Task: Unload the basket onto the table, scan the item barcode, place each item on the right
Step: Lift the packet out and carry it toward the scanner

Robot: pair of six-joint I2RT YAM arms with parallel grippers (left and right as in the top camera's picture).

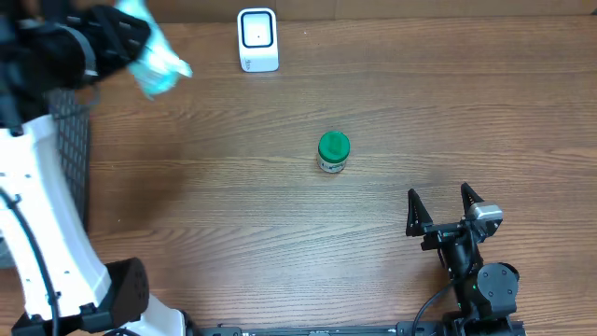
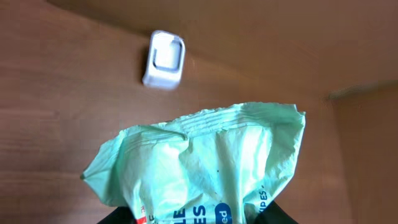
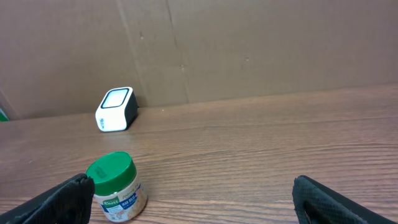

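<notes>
Our left jaws, partly closed, clamp one end of a pale green pouch point(image 2: 205, 162) and hold it in the air at the far left, near the white scanner point(image 1: 257, 39). Our right jaws stand wide open and empty, near right. We judge the pick-up done; presenting the barcode is left. A green-lidded jar point(image 1: 333, 151) stands mid-worktop point(image 1: 233, 215).

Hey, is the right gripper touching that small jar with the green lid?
Apart. The overhead view shows bare wooden table between the open right gripper and the green-lidded plastic jar.
</notes>
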